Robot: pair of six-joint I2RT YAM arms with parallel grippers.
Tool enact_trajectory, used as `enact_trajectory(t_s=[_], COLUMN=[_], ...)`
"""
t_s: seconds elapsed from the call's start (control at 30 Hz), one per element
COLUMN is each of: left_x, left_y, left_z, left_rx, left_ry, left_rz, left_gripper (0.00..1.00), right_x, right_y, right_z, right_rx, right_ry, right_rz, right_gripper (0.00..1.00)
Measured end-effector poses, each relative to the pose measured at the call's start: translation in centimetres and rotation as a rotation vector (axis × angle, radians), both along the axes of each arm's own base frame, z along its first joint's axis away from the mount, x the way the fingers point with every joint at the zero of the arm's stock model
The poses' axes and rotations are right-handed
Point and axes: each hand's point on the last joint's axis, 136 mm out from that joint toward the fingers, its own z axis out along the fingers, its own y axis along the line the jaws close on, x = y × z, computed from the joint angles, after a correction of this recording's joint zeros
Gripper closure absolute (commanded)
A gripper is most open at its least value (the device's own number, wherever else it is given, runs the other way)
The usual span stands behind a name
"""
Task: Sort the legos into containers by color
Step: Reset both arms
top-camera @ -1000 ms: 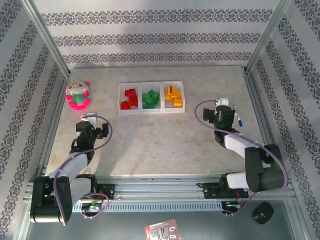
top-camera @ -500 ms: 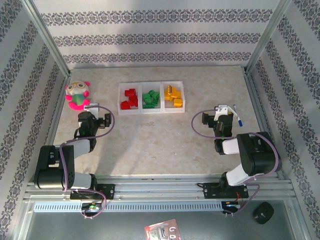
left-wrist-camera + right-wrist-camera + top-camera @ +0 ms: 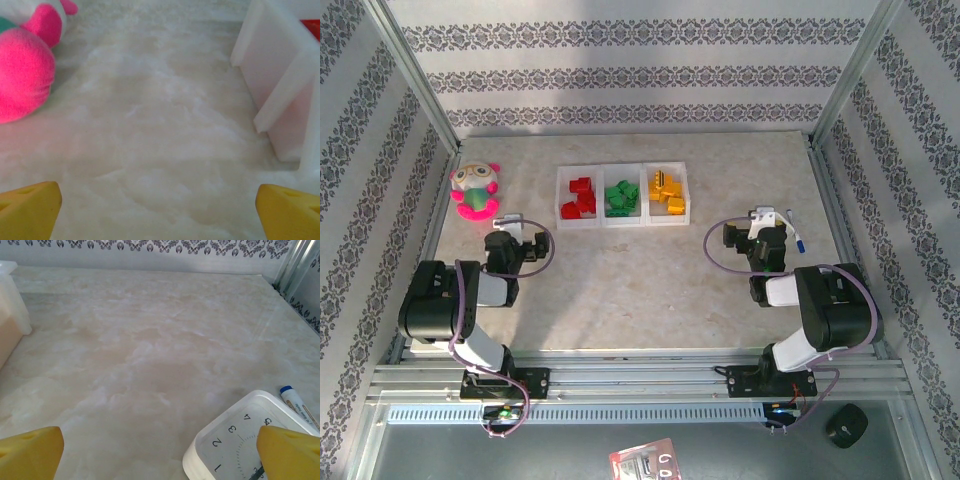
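Note:
The containers are three small white boxes side by side at the back middle of the table. Red legos (image 3: 580, 197) lie in the left one, green legos (image 3: 621, 196) in the middle one and yellow-orange legos (image 3: 667, 191) in the right one. My left gripper (image 3: 507, 226) is moving low over the table, left of and nearer than the boxes, open with nothing between its yellow fingertips (image 3: 30, 210). The left box's left wall (image 3: 280, 85) stands ahead to the right, a red lego (image 3: 311, 27) behind it. My right gripper (image 3: 766, 216) is open and empty, right of the boxes.
A pink-and-green plush toy (image 3: 475, 190) sits at the back left, close ahead of the left gripper (image 3: 159, 212). A white clock (image 3: 235, 440) lies under the right gripper (image 3: 160, 452), with a pen (image 3: 297, 402) beside it. Metal frame posts and patterned walls surround the table.
Both arms have moved, their elbows swung forward. The left arm moved further in the last half second. Both grippers stayed open, and the legos have not moved.

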Motion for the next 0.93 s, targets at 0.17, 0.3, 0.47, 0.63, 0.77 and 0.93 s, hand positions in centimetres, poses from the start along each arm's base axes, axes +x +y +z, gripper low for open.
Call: enact_trajectory(t_s=[0.17, 0.3, 0.47, 0.63, 0.77, 0.93], left_x=[0.9, 0.9, 1.0, 1.1, 1.1, 1.1], left_y=[-0.5, -0.4, -0.8, -1.6, -1.8, -1.8], left_z=[1.1, 1.1, 1.2, 1.3, 1.3, 1.3], left_rx=[0.012, 0.015, 0.015, 0.015, 0.013, 0.013], left_ry=[-0.033, -0.033, -0.036, -0.037, -0.037, -0.037], left_rz=[-0.01, -0.009, -0.034, -0.081, -0.094, -0.094], left_gripper=[0.01, 0.01, 0.01, 0.01, 0.01, 0.01], right_x=[0.0, 0.5, 0.7, 0.7, 0.7, 0.7], right_y=[0.0, 0.1, 0.2, 0.2, 0.2, 0.2], right_z=[-0.1, 0.4, 0.7, 0.7, 0.7, 0.7], right_rx=[0.0, 0.003, 0.004, 0.004, 0.004, 0.004], right_ry=[0.004, -0.005, -0.012, -0.012, -0.012, -0.012], right_rz=[0.003, 0.006, 0.01, 0.01, 0.01, 0.01], right_gripper=[0.02, 0.02, 0.02, 0.02, 0.02, 0.02])
